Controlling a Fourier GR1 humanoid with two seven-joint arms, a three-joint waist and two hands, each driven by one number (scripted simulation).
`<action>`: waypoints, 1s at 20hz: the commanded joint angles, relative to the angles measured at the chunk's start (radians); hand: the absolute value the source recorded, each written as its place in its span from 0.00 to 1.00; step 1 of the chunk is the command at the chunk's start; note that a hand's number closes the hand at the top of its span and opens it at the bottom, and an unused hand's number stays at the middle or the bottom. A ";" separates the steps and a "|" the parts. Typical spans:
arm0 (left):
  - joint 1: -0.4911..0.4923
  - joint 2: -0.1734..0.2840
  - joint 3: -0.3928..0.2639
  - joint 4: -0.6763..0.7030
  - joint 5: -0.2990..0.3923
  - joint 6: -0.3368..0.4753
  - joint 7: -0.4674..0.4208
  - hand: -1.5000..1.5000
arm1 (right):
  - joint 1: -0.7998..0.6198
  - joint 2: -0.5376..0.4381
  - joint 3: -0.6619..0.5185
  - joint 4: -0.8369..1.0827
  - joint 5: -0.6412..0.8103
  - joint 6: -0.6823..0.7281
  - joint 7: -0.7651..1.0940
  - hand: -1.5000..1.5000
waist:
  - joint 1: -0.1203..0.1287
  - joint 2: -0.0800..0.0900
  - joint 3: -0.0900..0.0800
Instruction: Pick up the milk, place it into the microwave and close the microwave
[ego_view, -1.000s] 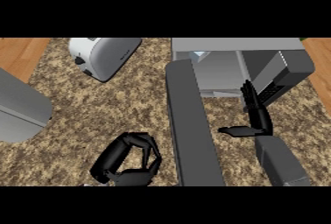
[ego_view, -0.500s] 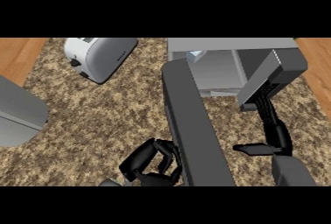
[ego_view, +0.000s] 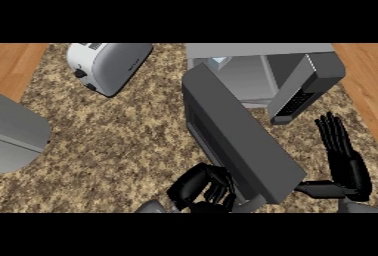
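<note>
We see the left robot hand (ego_view: 203, 189) with curled fingers against the near edge of the half-open microwave door (ego_view: 240, 142). The right robot hand (ego_view: 345, 162) stands with straight fingers, holding nothing. We can read no writing on the microwave (ego_view: 258, 50) or the toaster (ego_view: 107, 62).

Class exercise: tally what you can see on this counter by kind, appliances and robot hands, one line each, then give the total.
Appliances: 2, the toaster and the microwave with its door partly open
Robot hands: 2, the left hand and the right hand
Total: 4

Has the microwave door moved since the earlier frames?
Yes. The door has swung toward the microwave, its near end now angled right; the toaster stays put.
</note>
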 joint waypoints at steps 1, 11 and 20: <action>-0.099 -0.007 -0.145 0.082 0.117 0.165 -0.010 1.00 | 0.029 -0.024 -0.005 -0.141 -0.076 0.068 0.102 0.00 | -0.022 0.008 -0.001; -0.236 -0.007 -0.190 0.085 0.373 0.445 -0.036 1.00 | 0.047 -0.109 -0.022 -0.260 -0.215 0.222 0.189 0.00 | -0.084 0.020 -0.003; -0.423 -0.007 -0.147 0.155 0.500 0.534 -0.093 1.00 | -0.010 -0.145 0.039 -0.352 -0.279 0.312 0.267 0.00 | -0.146 0.036 -0.005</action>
